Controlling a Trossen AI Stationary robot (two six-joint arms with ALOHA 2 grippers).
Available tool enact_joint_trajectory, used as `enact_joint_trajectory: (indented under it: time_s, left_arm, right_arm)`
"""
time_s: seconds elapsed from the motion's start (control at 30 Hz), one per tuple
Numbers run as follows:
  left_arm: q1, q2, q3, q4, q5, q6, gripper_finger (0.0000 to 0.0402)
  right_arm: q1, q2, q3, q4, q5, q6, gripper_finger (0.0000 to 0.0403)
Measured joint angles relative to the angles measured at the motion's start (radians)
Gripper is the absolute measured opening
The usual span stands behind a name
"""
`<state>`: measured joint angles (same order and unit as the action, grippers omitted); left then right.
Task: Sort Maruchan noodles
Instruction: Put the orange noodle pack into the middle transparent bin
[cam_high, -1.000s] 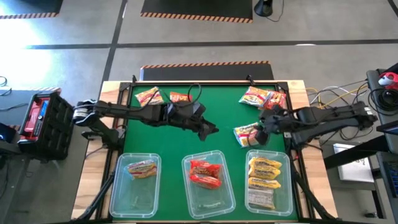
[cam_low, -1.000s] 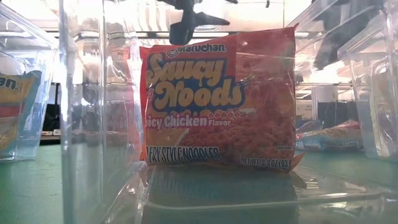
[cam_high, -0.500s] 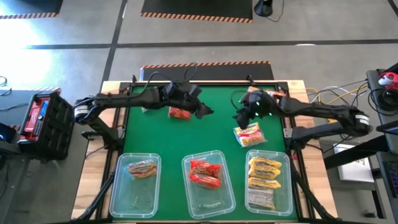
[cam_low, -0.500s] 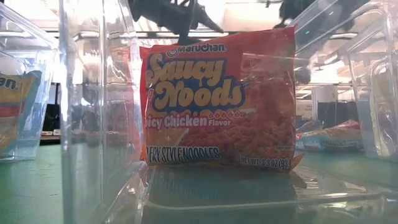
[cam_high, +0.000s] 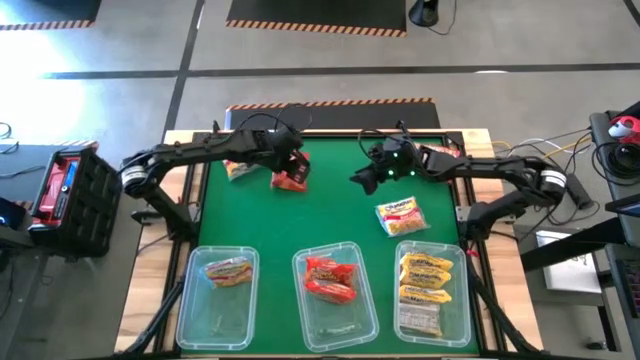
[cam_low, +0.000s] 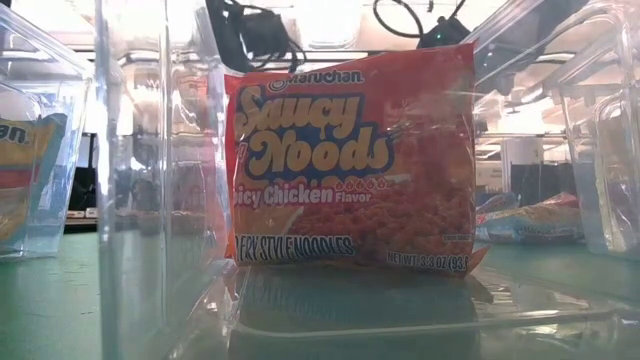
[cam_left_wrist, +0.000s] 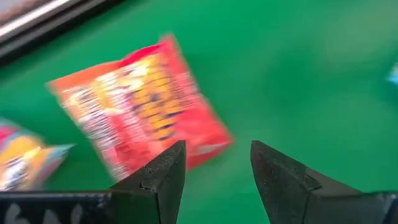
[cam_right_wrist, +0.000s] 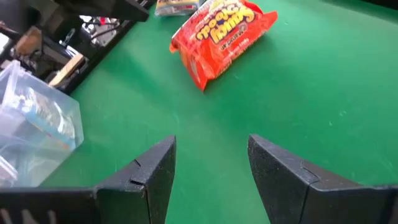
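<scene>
The left gripper (cam_left_wrist: 214, 168), jaws parted and empty, is moving fast toward the crinkly red plastic noodle packet (cam_left_wrist: 140, 109) lying flat near the green table's (cam_high: 340, 215) far edge, so a skimming closure could slide it away.

light: bright, even overhead, floor washed pale in high view | shadows: faint on mat (cam_high: 340, 210) | glare: blown-out backlight behind red packet (cam_low: 350, 165) in low view, reflections streak bin walls (cam_low: 140, 180) | blur: motion smear on packet (cam_left_wrist: 140, 109) in left wrist view, near bin wall out of focus | right wrist view: sharp
</scene>
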<state>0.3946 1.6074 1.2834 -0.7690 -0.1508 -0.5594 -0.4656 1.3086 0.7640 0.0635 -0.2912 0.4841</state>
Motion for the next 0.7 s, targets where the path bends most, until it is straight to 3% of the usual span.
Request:
enact_joint_trajectory:
  time_s: [0.2, 0.37, 0.5, 0.7]
  left_arm:
    - [0.0, 0.015, -0.111, 0.035, -0.052, -0.048, 0.0163]
    - [0.005, 0.015, -0.228, 0.117, -0.121, -0.189, 0.0163]
    - [0.01, 0.015, -0.283, 0.192, -0.179, -0.308, 0.0163]
    - [0.012, 0.025, -0.311, 0.307, -0.273, -0.368, 0.0163]
  right_arm:
    - [0.0, 0.045, 0.007, 0.003, 0.003, 0.002, 0.0187]
    - [0.0, 0.058, 0.007, 0.003, 0.003, -0.005, 0.0187]
    - [0.0, 0.061, 0.008, 0.0, 0.003, -0.076, 0.0187]
    - [0.0, 0.061, 0.008, -0.009, 0.003, -0.164, 0.0187]
